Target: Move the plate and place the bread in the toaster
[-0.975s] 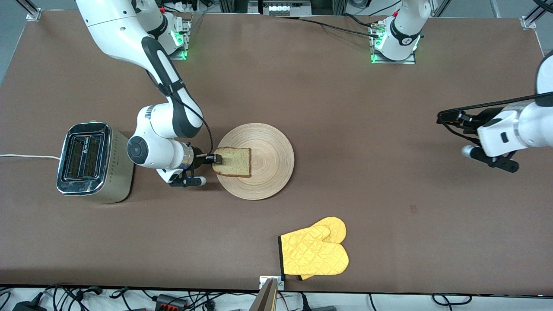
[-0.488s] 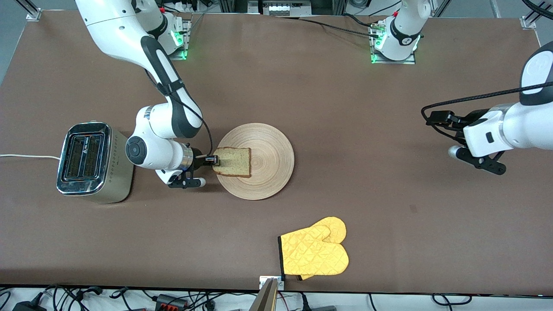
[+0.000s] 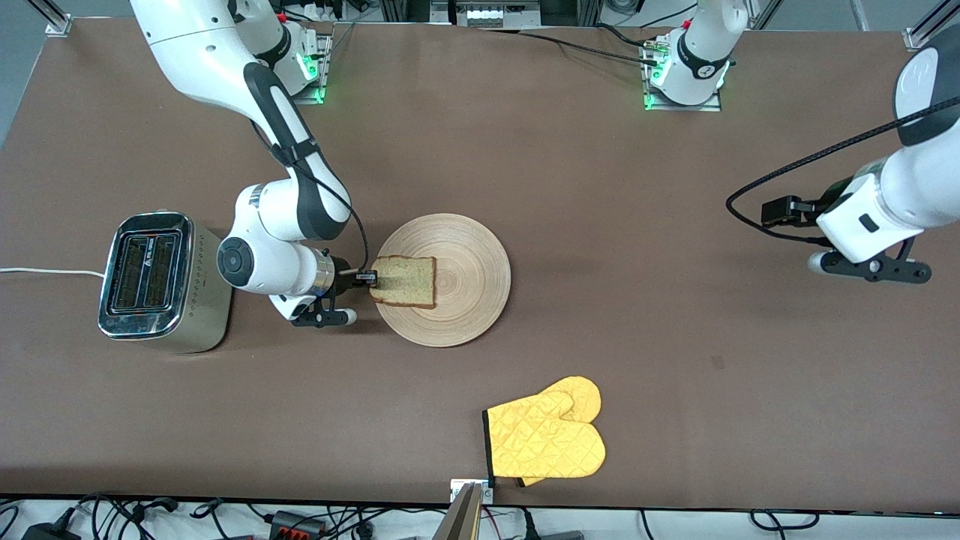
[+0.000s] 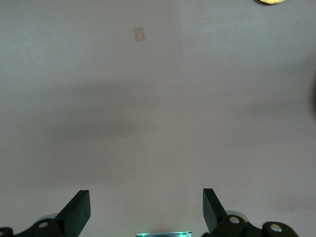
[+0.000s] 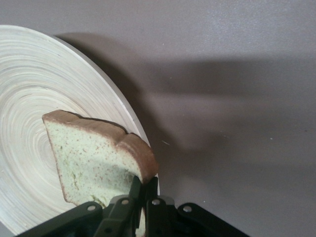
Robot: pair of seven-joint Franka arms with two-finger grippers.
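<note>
The light-wood plate (image 3: 457, 292) lies mid-table; its rim also shows in the right wrist view (image 5: 29, 79). The bread (image 3: 406, 281) slice is over the plate's edge toward the toaster, and in the right wrist view (image 5: 94, 163) it is tilted up on its crust edge. My right gripper (image 3: 367, 278) is shut on the bread's crust edge, its jaws pinching it in the right wrist view (image 5: 146, 190). The toaster (image 3: 154, 281) stands at the right arm's end of the table, slots up. My left gripper (image 4: 146, 210) is open and empty over bare table at the left arm's end.
A yellow oven mitt (image 3: 546, 439) lies near the table's front edge, nearer to the front camera than the plate. The toaster's white cord (image 3: 45, 271) runs off the table's end. A small mark (image 4: 139, 33) is on the table under my left gripper.
The right gripper has closed on the bread. The left arm swung toward the plate, then back out toward its end of the table, and turned.
</note>
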